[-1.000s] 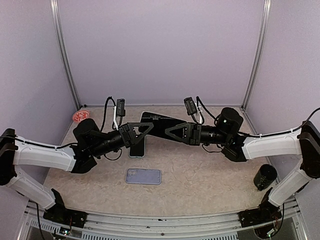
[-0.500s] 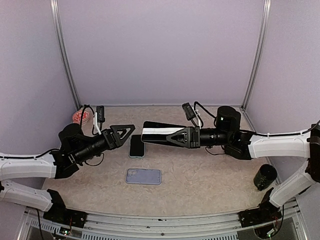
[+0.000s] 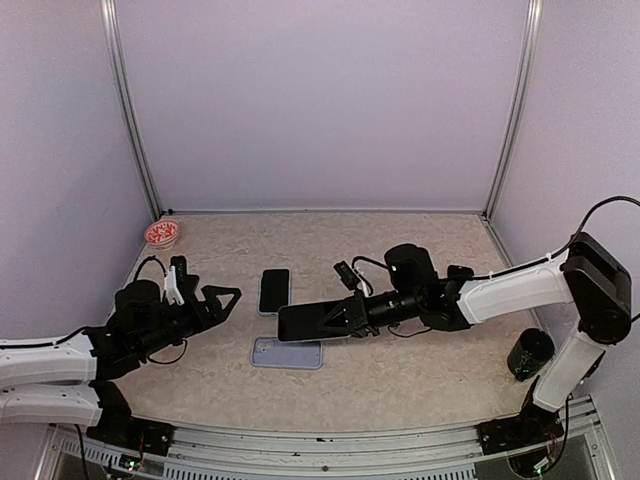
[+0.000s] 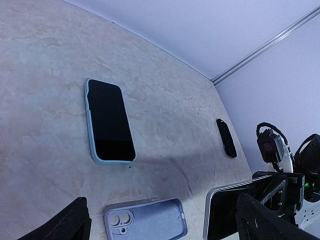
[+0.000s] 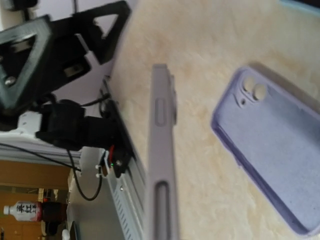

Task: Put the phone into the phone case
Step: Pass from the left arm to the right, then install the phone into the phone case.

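Observation:
The phone (image 3: 300, 322) is a dark slab with a pale lilac rim. It hangs well above the table, and my right gripper (image 3: 335, 314) is shut on its right end. In the right wrist view the phone (image 5: 162, 165) shows edge-on. The empty lilac phone case (image 3: 287, 352) lies flat with its inside up, just in front of and below the phone. It also shows in both wrist views as the case (image 5: 277, 160) and the case (image 4: 147, 225). My left gripper (image 3: 218, 300) stands open at the left with nothing in it, well clear of both.
A second phone in a light blue case (image 3: 274, 290) lies screen-up behind the lilac case. A red dish (image 3: 162, 233) sits at the back left. A black cup (image 3: 528, 352) stands at the right. A small black strip (image 4: 226, 137) lies on the table.
My left gripper has opened, let go of the phone and drawn back to the left. My right gripper has carried the phone forward and down, toward the lilac case.

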`<state>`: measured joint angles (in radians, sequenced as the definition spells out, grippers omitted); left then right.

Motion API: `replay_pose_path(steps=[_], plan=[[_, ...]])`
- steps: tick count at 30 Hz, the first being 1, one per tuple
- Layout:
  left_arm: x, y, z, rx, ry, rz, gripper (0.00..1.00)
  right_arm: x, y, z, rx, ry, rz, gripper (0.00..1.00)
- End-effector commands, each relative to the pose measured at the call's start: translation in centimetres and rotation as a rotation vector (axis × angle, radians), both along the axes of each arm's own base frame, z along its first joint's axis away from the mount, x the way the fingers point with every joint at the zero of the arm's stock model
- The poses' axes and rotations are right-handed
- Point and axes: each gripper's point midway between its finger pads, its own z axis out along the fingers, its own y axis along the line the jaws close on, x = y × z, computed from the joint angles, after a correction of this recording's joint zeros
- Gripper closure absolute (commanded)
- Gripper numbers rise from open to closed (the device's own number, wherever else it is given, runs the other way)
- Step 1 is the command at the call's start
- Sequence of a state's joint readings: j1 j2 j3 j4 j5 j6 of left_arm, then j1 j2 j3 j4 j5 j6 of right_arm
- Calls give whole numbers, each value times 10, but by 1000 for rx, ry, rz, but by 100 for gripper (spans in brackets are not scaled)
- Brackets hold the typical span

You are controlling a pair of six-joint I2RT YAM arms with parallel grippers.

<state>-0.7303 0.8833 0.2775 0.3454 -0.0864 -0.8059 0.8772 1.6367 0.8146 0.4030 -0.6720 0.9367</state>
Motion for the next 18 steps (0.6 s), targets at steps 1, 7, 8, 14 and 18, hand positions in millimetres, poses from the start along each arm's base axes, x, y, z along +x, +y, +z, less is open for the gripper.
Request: replay_pose_path(steps=[1, 7, 8, 14, 18], plan=[[-1, 17, -26, -5, 76, 73, 1, 5, 26, -2, -38, 73, 7, 100], [-4, 18, -51, -17, 133, 64, 1, 6, 47, -14, -49, 135, 15, 100], [-4, 17, -53, -15, 139, 58, 1, 6, 50, -17, -54, 150, 17, 100], [-7, 12, -63, -30, 153, 27, 1, 7, 59, -35, -59, 213, 9, 100], [-9, 7, -60, -57, 141, -1, 1, 4, 64, -46, -70, 256, 7, 100]])
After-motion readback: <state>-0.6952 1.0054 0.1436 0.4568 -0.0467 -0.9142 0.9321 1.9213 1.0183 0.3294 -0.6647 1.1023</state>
